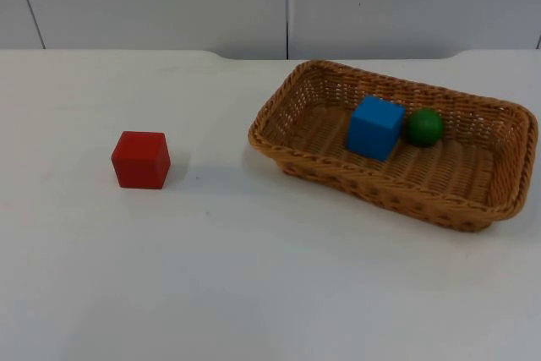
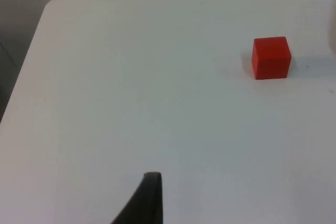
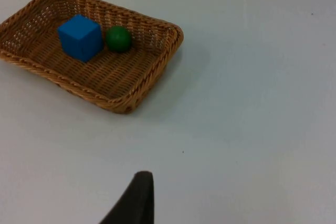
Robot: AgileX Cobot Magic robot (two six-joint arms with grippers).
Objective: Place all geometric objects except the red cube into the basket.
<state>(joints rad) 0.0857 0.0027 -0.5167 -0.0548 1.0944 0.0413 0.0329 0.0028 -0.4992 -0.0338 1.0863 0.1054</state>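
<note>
end effectors above table (image 1: 254,293) | blue cube (image 1: 374,127), green ball (image 1: 423,127) in basket (image 1: 279,137)

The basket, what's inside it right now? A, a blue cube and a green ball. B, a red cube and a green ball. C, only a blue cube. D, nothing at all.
A: the blue cube and the green ball sit side by side inside the wicker basket, while the red cube stands apart on the white table.
</note>
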